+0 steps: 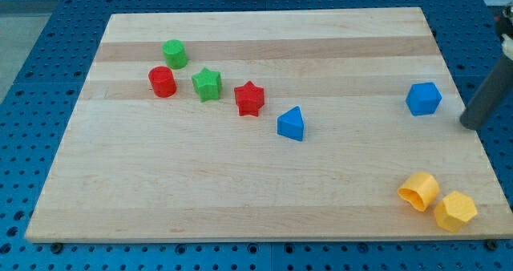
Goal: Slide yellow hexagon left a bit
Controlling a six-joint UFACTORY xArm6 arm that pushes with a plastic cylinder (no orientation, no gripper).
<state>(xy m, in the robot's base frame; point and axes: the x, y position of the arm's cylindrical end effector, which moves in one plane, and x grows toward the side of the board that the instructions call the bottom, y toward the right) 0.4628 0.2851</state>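
Note:
The yellow hexagon (455,211) lies at the board's bottom right corner, touching a yellow block with a curved, hollowed side (420,192) just to its upper left. My rod comes in from the view's right edge, and my tip (468,125) sits near the board's right edge, well above the yellow hexagon and just right of and below the blue cube-like block (423,99). The tip touches no block.
A green block (175,54), a red cylinder (162,82), a green star (207,84), a red star (249,99) and a blue triangular block (292,124) run in a diagonal line at the upper left. The wooden board (240,191) lies on a blue perforated table.

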